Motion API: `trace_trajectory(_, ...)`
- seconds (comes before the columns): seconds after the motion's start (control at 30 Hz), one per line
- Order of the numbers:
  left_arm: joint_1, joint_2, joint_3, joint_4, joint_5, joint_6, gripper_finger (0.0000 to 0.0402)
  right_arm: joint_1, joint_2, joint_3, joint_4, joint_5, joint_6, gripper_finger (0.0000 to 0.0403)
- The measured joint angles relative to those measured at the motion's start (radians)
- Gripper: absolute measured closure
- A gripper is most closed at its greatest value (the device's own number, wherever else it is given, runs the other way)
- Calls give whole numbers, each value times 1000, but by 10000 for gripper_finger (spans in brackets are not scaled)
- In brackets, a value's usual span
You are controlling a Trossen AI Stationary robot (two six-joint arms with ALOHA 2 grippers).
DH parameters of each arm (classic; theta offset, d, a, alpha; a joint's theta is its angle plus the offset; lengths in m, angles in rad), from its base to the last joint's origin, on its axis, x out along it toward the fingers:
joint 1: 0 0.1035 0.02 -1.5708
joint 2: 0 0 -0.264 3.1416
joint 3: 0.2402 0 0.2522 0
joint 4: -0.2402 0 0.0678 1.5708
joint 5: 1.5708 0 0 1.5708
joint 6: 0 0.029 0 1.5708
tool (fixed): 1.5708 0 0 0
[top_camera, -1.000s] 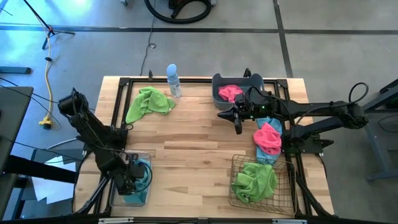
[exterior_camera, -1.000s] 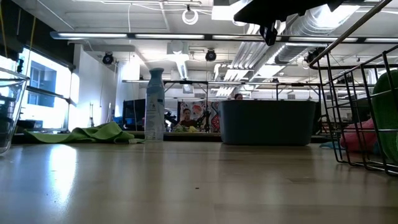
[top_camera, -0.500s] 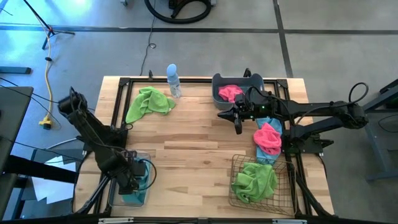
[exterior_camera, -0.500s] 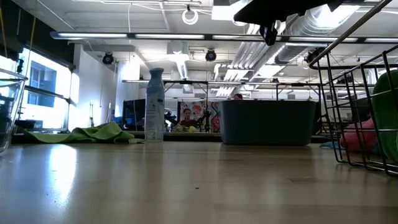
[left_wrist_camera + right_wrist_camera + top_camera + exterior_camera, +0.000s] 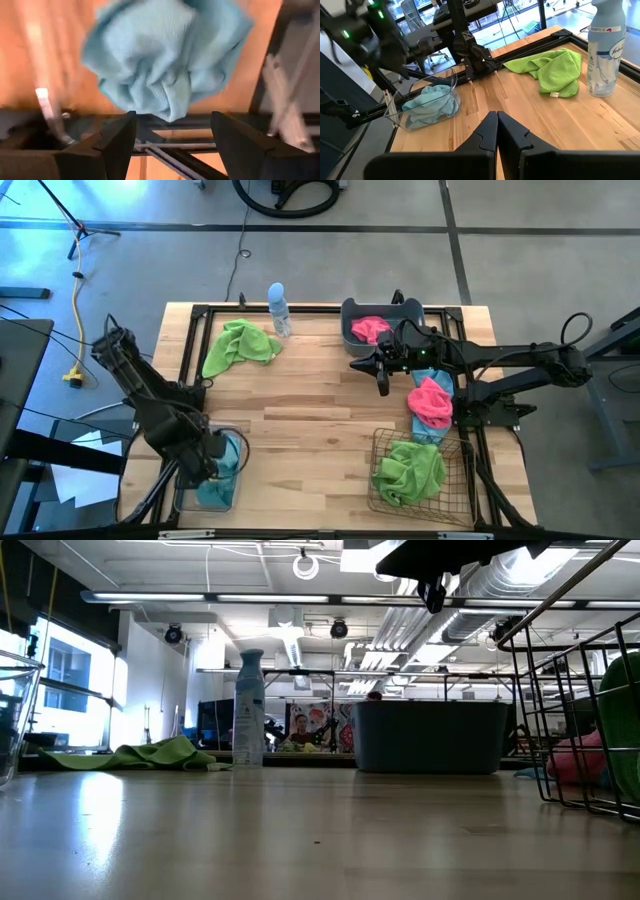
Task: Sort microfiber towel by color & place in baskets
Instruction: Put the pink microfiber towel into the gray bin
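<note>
The left gripper (image 5: 207, 458) hung over the clear plastic rectangular bin (image 5: 186, 498) at the near left corner of the pale wooden table (image 5: 310, 420). Its two dark fingers (image 5: 116, 141) stood wide apart with nothing between them, and a crumpled teal-blue microfiber towel (image 5: 165, 60) lay in the bin just past them. That step, dropping the teal-blue cloth into its bin, looked done, though the blurred wrist view made it hard to say whether the cloth had fully settled.

The right gripper (image 5: 383, 383) hovered above the table beside the dark grey-blue plastic tub (image 5: 350, 310), which held a bright pink towel (image 5: 369, 329). Its fingers (image 5: 491, 131) were pressed together on nothing.

Three cloths remained unsorted. A lime green towel (image 5: 240, 345) lay spread at the far left of the table, just beside a small clear spray bottle with a blue top (image 5: 278, 308). A second pink towel (image 5: 432, 400) sat on another teal-blue cloth (image 5: 428, 429) at the right edge, between the tub and the dark wire-mesh basket (image 5: 378, 442), which already held a green towel (image 5: 409, 470).

The next move probably called for the left arm to lift clear of the bin wall and reach for the loose green cloth without knocking the bottle, or for the right gripper to open and take the top pink towel alone, leaving the teal one beneath.
</note>
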Motion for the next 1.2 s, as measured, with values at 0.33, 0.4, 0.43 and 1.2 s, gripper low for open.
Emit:
trace_trajectory(0.33, 126, -108, 225, 229, -722, 47, 158, 0, 0, 0, -17, -1, 7, 402)
trace_trajectory(0.4, 179, -117, 224, 308, -785, 118, 158, 0, 0, 0, -31, -10, 7, 402)
trace_trajectory(0.43, 208, -119, 224, 339, -800, 153, 158, 0, 0, 0, -36, -18, 7, 402)
trace_trajectory(1.2, 710, -446, -320, 1134, -457, 621, 158, 0, 0, 0, 144, -59, -1, 402)
